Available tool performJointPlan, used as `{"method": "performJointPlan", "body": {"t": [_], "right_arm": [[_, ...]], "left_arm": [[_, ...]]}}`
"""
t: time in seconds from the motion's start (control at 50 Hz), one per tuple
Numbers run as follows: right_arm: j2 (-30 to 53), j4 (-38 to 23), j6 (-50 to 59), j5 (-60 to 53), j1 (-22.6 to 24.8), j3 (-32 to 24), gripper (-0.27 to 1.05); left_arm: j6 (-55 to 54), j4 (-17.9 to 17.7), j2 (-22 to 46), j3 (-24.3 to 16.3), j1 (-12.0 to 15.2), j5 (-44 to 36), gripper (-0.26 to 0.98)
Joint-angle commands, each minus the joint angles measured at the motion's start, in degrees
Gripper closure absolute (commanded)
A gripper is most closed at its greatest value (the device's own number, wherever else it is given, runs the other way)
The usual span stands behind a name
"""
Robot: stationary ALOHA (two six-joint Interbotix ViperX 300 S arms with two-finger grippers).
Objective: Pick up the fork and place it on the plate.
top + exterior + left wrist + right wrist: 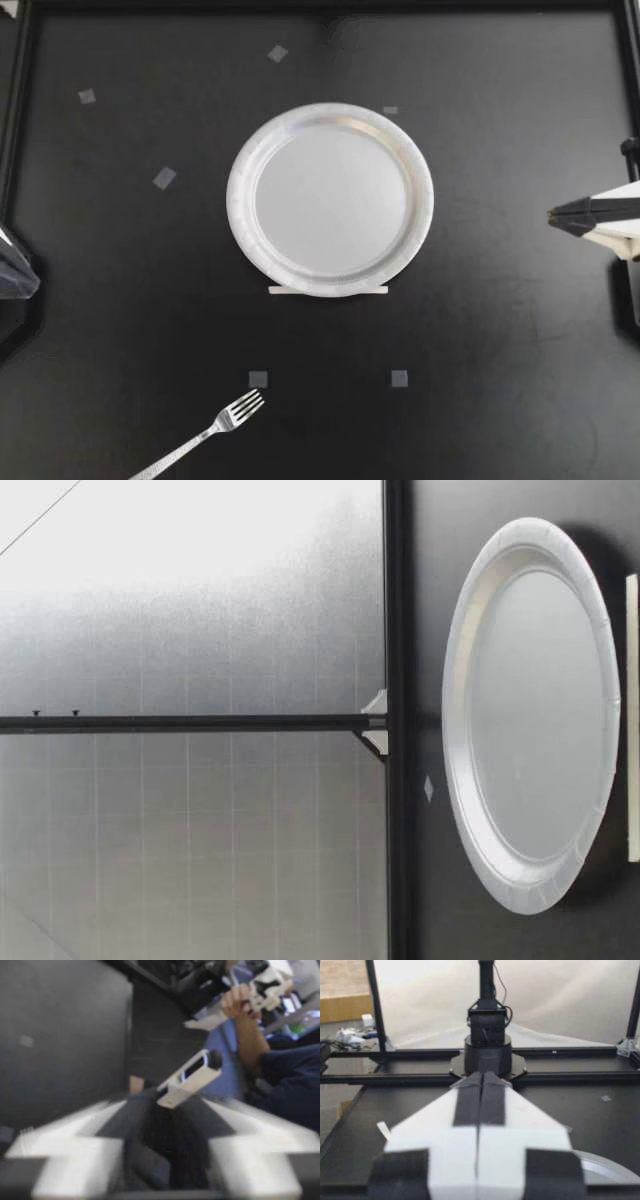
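The plate (241,195) is white paper, smooth with a faint sheen and a finely ribbed rim. The fork (200,438) is bright polished metal, its handle dimpled. The table (500,330) is matt black, lightly scuffed. My right gripper (553,216) is smooth white plastic with matt black strips

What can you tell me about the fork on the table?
The fork looks like shiny silver metal, with slim tines and a handle that seems textured. It lies flat on the black table, left of the middle and well apart from the plate. Its tines point slantwise toward the plate's side, and the end of its handle runs out of the top view. A small grey tape square sits just past the tines. Only the table touches the fork.
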Motion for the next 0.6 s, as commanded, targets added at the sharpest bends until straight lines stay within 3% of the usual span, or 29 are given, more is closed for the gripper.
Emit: {"method": "performJointPlan", "body": {"t": [0.0,0.22,0.58], "right_arm": [[0.62,-0.09,0.09,-0.62,-0.53,-0.62,0.90],[0.53,-0.09,0.09,-0.62,-0.70,-0.62,0.90],[0.79,-0.09,0.18,-0.70,-1.14,-0.26,0.90]], "left_arm": [[0.26,-0.26,0.35,-1.49,0.09,-0.79,0.09],[0.00,0.53,0.09,-4.92,0.09,3.25,0.11],[-5.80,8.09,11.25,-11.25,0.09,20.92,0.11]]}}
